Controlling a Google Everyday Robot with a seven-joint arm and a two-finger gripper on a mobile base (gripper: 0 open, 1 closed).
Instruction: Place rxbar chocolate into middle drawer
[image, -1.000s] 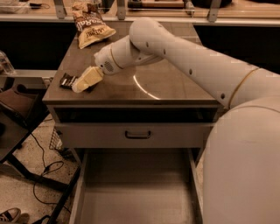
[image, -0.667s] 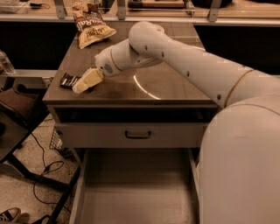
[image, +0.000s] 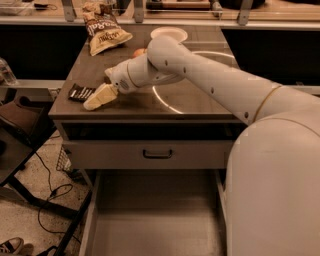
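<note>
The rxbar chocolate (image: 80, 92) is a small dark bar with white lettering. It lies flat near the left front edge of the counter top (image: 200, 100). My gripper (image: 99, 97) reaches down from the right and its tip rests on the counter right beside the bar's right end. Whether it touches the bar I cannot tell. The middle drawer (image: 155, 225) stands pulled out below the counter, a wide grey box with a bare floor and nothing in it.
A tan chip bag (image: 104, 29) lies at the back left of the counter, with a white plate (image: 169, 34) and an orange round thing (image: 138, 51) behind my arm. A closed drawer front with a dark handle (image: 157, 154) sits above the open drawer. Cables and a shoe (image: 11, 246) lie on the floor at left.
</note>
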